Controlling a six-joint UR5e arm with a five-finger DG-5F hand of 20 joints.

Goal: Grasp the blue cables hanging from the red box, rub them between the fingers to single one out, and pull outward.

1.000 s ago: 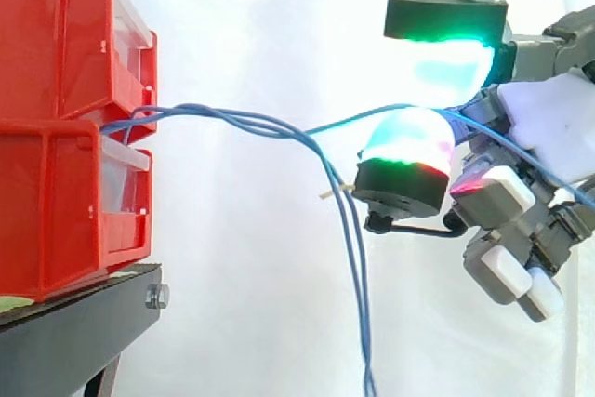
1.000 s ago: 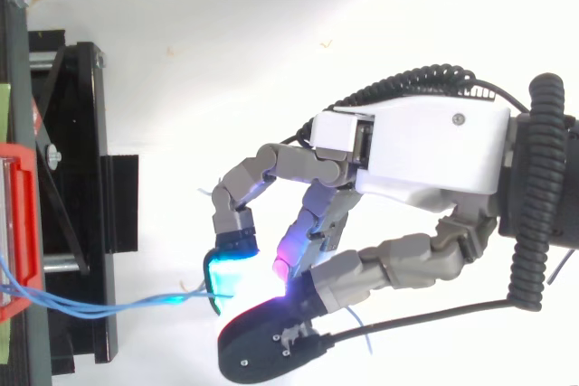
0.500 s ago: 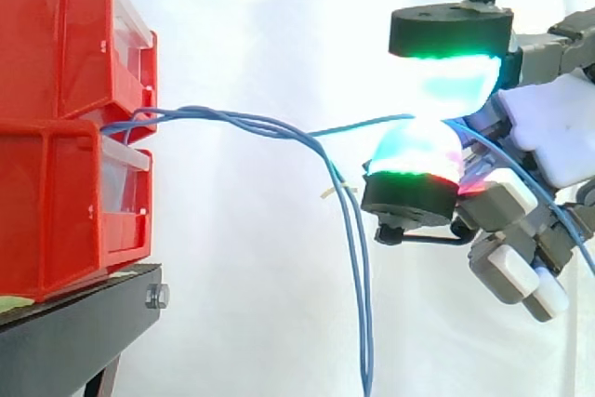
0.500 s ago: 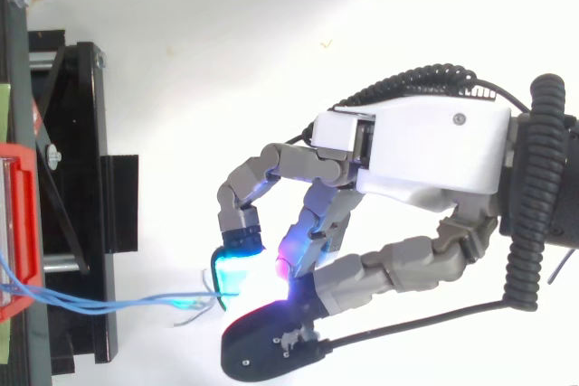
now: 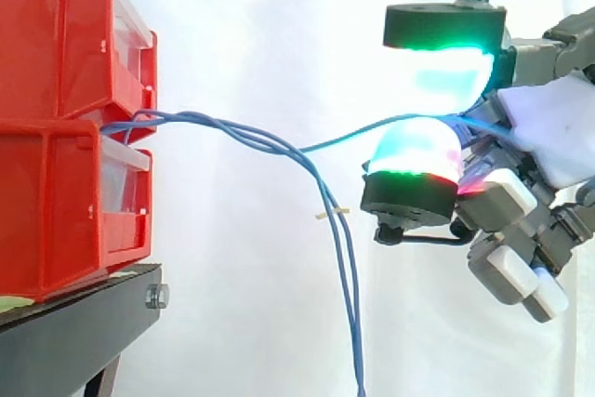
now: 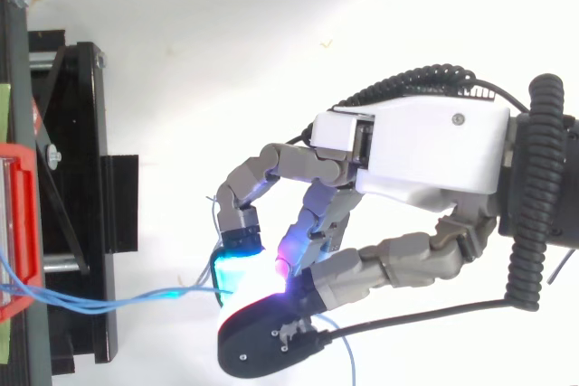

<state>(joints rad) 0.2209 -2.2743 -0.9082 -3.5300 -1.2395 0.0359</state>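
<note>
A white curtain (image 5: pixel 260 25) backs the side view, where blue cables (image 5: pixel 244 132) emerge between 2 stacked red bins (image 5: pixel 56 53) on a black stand (image 5: pixel 74 327). 1 strand (image 5: pixel 335 140) runs right to the hand (image 5: pixel 558 137), pinched between glowing fingertips (image 5: pixel 414 151), while the others droop. From the top, the hand's curled fingers pinch that strand, which stretches left to the bins.

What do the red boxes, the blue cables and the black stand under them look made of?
Red boxes: likely moulded plastic, glossy, with ribbed edges and clear front panels. Blue cables: thin wire in a smooth blue sheath, probably plastic; they bend and droop freely. Black stand: probably metal, matt black, with a bolt head at its corner.
</note>
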